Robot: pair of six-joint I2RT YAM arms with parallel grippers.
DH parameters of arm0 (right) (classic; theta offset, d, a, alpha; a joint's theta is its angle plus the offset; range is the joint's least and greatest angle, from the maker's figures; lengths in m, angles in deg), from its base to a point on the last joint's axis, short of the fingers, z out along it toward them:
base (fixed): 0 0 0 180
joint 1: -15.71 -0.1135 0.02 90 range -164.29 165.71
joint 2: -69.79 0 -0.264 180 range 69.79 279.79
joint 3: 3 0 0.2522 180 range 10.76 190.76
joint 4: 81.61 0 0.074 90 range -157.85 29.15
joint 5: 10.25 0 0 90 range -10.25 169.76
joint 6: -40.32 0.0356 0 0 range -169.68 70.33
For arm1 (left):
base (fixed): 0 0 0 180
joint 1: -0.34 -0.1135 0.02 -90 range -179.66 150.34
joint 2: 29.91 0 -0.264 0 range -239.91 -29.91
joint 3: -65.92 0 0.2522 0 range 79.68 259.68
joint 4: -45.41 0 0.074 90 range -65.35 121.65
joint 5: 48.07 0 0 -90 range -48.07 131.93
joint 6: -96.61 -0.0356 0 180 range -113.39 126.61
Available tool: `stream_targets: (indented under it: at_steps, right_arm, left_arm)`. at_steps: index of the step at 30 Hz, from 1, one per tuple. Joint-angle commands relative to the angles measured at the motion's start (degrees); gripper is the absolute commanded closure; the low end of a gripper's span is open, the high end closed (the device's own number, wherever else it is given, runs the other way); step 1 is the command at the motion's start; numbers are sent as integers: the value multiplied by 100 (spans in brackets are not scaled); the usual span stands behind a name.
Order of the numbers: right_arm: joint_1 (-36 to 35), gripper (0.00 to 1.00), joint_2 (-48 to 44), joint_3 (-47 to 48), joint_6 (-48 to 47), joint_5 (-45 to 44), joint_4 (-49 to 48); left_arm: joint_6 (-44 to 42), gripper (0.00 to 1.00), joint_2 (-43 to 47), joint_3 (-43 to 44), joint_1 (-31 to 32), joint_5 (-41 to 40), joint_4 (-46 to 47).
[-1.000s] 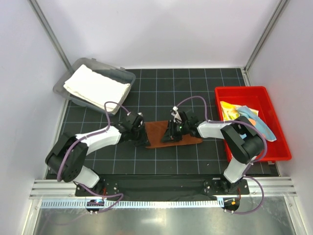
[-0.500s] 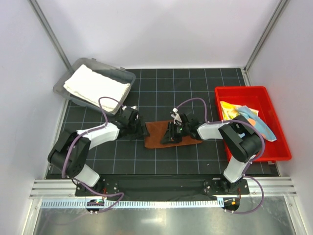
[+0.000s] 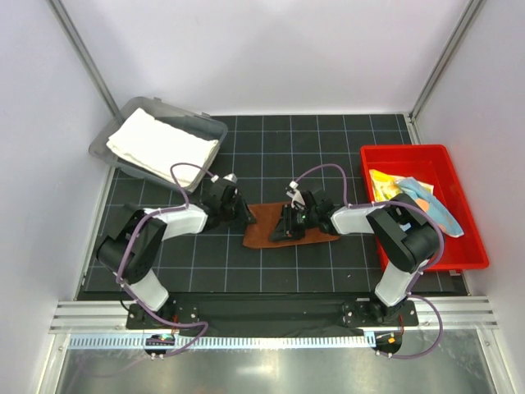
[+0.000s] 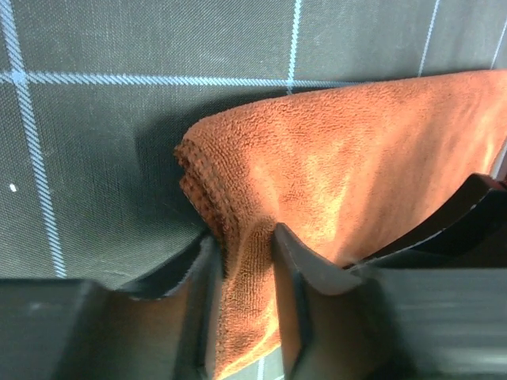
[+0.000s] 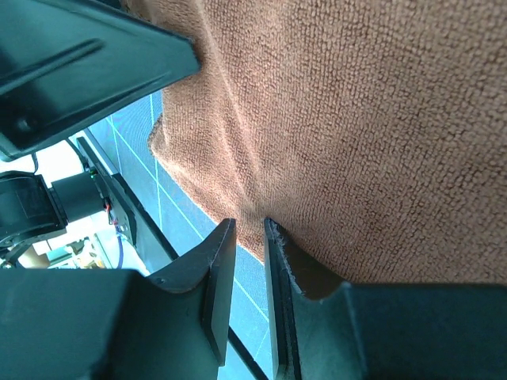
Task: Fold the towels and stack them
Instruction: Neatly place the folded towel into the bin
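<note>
- Midway across the black mat (image 3: 271,271), pinching the rust-brown towel (image 3: 264,228) at one spot: left gripper (image 4: 242,237) clamped on a pleat at the doubled left edge, right gripper (image 5: 249,229) part open and empty nearer the middle.
- Judged done: cream-white towel (image 3: 164,146), folded in the grey bin (image 3: 215,127), far left.
- Judged left: finishing this fold and stacking it, then the yellow towel (image 3: 382,187) and light-blue towel (image 3: 426,201), crumpled in the red bin (image 3: 459,254).

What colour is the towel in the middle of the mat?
The towel is plain rust-brown, clearest in the left wrist view.
</note>
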State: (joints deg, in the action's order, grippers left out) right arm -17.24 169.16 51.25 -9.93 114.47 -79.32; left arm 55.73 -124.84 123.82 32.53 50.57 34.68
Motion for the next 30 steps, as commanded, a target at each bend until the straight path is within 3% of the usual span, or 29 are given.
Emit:
stream_targets:
  at_steps: [1, 4, 8, 10, 11, 12, 17, 22, 28, 30]
  right_arm:
    - [-54, 71, 29, -32, -125, -141, -23]
    - [-54, 71, -58, 20, -73, -115, 12]
    - [-54, 64, -575, 221, 103, -88, 231]
    - [-54, 47, -1109, 354, 42, -219, 486]
    - [-54, 11, -1278, 520, -2, -272, 827]
    - [-54, 0, -1463, 617, -72, -377, 1030]
    - [-36, 0, -2263, 1144, -441, -966, 2111]
    - [104, 0, -2651, 1180, -424, -1204, 2271]
    - [306, 0, -2792, 1224, -625, -1178, 2394]
    - [447, 0, -2783, 1207, -679, -1117, 2403]
  left_arm:
    - [89, 78, -288, -152, 86, -161, -460]
    - [-77, 97, -262, 225, 86, -467, -1118]
    - [-622, 100, -245, 1007, 86, -776, -2294]
    - [-894, 100, -280, 1526, 86, -812, -2674]
    - [-1148, 100, -306, 1675, 86, -1090, -3041]
    - [-1307, 100, -306, 1825, 86, -1180, -3184]
    - [-2063, 100, -394, 2862, 69, -2129, -4334]
    - [-3092, 100, -517, 3846, 7, -3200, -5056]
    - [-4373, 100, -754, 4664, -195, -4719, -4892]
    - [-4778, 100, -816, 4805, -396, -4837, -4655]
